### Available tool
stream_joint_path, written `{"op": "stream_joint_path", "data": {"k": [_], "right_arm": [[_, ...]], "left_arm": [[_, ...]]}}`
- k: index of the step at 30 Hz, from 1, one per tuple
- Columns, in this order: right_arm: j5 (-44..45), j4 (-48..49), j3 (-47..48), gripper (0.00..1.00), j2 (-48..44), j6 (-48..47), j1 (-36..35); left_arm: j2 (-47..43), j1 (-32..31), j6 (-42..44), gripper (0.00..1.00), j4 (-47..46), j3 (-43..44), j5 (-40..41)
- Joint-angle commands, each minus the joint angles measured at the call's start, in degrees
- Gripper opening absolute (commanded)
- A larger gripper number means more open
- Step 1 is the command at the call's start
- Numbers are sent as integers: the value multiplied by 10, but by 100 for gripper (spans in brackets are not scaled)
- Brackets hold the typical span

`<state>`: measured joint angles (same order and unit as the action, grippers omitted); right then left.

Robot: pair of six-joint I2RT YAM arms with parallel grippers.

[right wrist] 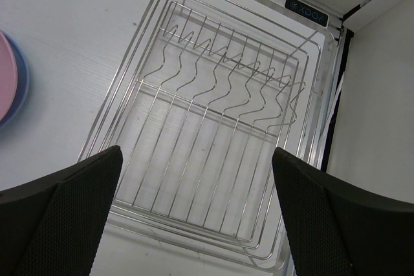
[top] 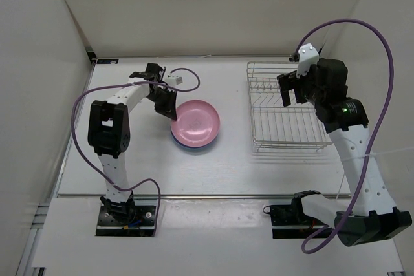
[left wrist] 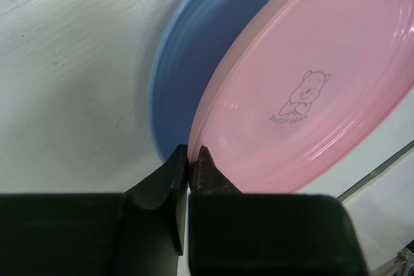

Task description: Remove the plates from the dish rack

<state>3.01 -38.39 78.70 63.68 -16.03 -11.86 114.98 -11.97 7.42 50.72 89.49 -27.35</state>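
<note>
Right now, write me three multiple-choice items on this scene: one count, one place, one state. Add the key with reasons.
1. How many plates stand in the dish rack?
A. none
B. one
C. two

2. The pink plate lies:
A. in the rack
B. on top of the blue plate
C. under the blue plate

3. The left claw is:
A. wide open
B. shut on the pink plate's rim
C. shut on nothing

Key:
1 A, the rack's wires are bare in the right wrist view.
2 B, blue shows only beneath the pink edge.
3 B, the left wrist view shows it pinching that rim.
</note>
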Motion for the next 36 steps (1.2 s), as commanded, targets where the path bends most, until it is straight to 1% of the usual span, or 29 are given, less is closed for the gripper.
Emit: {"op": "stream_joint_path", "data": {"k": [1, 21, 29, 36], "right_arm": [[0, 25, -4, 99, -16, -6, 0], [-5, 25, -9, 98, -28, -6, 0], [-11, 25, -9, 98, -28, -6, 0], [-11, 25, -14, 98, -28, -6, 0]], "left_arm": [[-8, 4, -5, 11, -10, 6, 1], [14, -6, 1, 11, -4, -5, 13], [19, -6, 1, 19, -4, 2, 18], [19, -6, 1, 23, 6, 31, 30]]}}
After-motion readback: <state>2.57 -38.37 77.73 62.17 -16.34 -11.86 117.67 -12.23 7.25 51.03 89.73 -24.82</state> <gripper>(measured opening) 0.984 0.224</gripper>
